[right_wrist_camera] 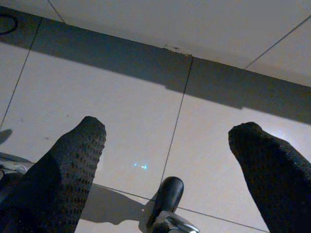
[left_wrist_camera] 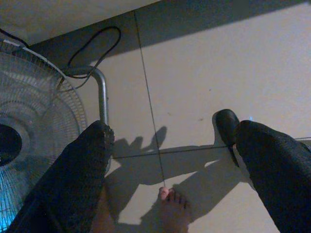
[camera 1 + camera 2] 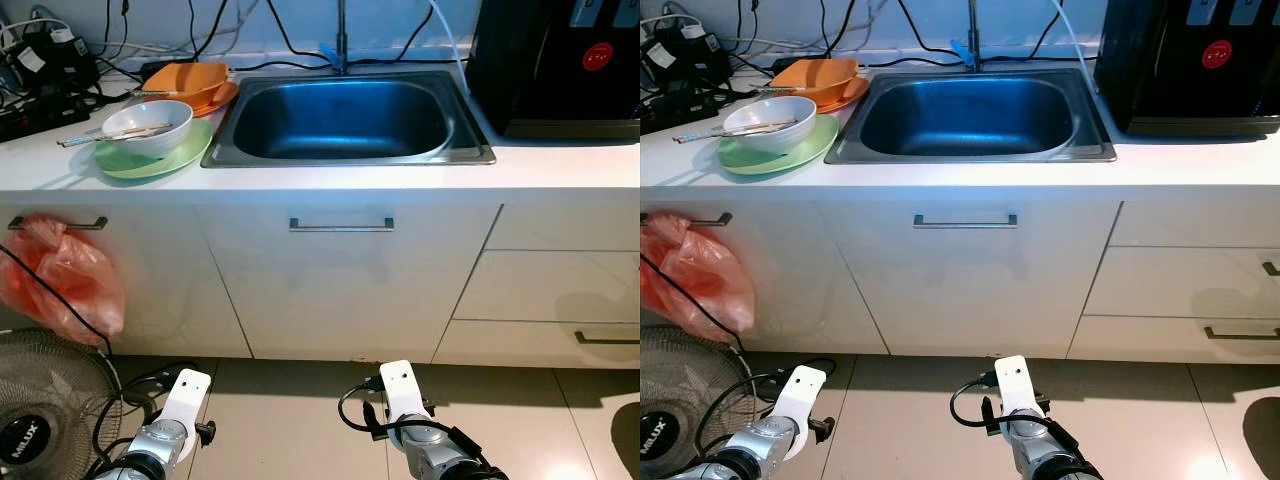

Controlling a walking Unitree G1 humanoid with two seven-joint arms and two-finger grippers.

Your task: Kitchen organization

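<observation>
Both arms hang low in front of the sink cabinet, doing nothing. The left gripper has its fingers spread wide over bare floor tile, gripping nothing; a person's bare toes show on the tile beneath it, and a standing fan sits just beside. The right gripper is spread just as wide, also empty, above the tile at the cabinet's foot.

The steel sink basin looks empty. On the counter just left of the sink, a white bowl with chopsticks across it rests on a green plate. Behind it, nearer the wall, an orange bowl sits on an orange plate. A black appliance stands right of the sink. Below the counter, left of the sink, a red plastic bag hangs from a cabinet handle.
</observation>
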